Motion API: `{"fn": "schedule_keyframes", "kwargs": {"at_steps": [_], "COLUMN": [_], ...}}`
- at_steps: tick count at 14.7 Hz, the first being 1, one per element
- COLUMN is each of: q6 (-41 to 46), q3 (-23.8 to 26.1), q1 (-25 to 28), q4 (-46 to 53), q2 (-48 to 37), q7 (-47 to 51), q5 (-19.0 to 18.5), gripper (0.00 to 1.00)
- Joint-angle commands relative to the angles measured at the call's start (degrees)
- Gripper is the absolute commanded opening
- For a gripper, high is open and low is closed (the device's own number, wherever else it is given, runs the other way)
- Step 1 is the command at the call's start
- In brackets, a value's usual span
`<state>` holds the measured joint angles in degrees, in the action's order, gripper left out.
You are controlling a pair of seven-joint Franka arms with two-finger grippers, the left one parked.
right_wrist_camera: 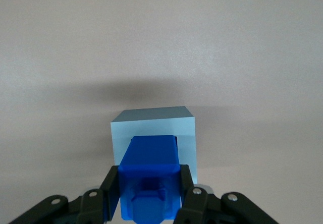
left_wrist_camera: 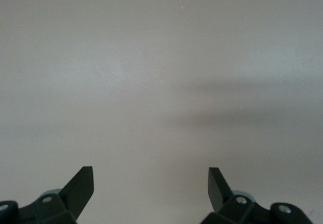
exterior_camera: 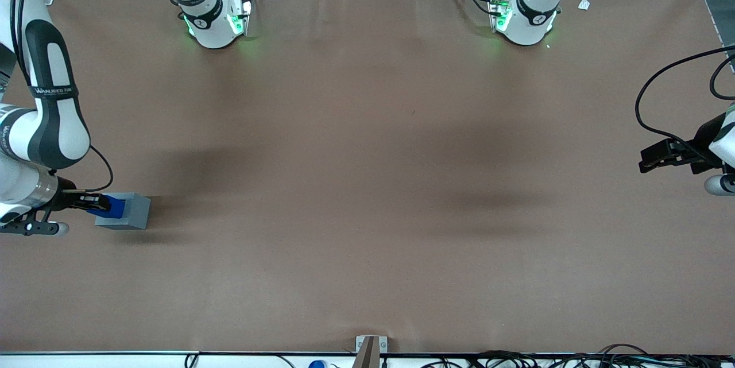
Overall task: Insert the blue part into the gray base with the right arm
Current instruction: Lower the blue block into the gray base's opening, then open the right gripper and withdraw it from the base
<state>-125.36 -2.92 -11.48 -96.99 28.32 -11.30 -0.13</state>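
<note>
Hand [right_wrist_camera: 150,193] closed on blue part [right_wrist_camera: 150,176], one black finger [right_wrist_camera: 112,191] pressed to each side. Held directly over gray base [right_wrist_camera: 184,133], lower end of part down at the square recess, whether fully seated cannot tell. Base held in the air above brown tabletop [exterior_camera: 367,184] at the working arm's end, near the edge, about 8 o'clock from tabletop centre in the front view. Right arm [exterior_camera: 49,104] reaching in over that edge, at roughly 10 o'clock from base. Raised stub on part facing the wrist camera.
</note>
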Motion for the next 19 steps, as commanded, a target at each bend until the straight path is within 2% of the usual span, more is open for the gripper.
{"fn": "schedule_keyframes", "kwargs": {"at_steps": [1, 6, 12, 13, 14, 15, 16, 19], "q6": [0.1, 3.8, 3.7, 3.5, 3.5, 3.5, 3.5, 4.2], "q3": [0.4, 0.4, 0.4, 0.4, 0.4, 0.4, 0.4, 0.4], "q1": [-0.6, -0.7, -0.9, -0.9, -0.9, -0.7, -0.8, -0.5], "q4": [0.8, 0.9, 1.0, 0.9, 1.0, 1.0, 1.0, 3.0], "q2": [1.6, 1.5, 1.6, 1.6, 1.8, 1.9, 1.9, 1.9], "q7": [-0.3, -0.1, -0.3, -0.2, -0.2, 0.0, -0.3, 0.1], "q5": [-0.5, -0.4, -0.4, -0.3, -0.4, -0.4, -0.4, -0.4], "gripper": [0.09, 0.09, 0.09, 0.13, 0.21, 0.79, 1.0, 1.0]}}
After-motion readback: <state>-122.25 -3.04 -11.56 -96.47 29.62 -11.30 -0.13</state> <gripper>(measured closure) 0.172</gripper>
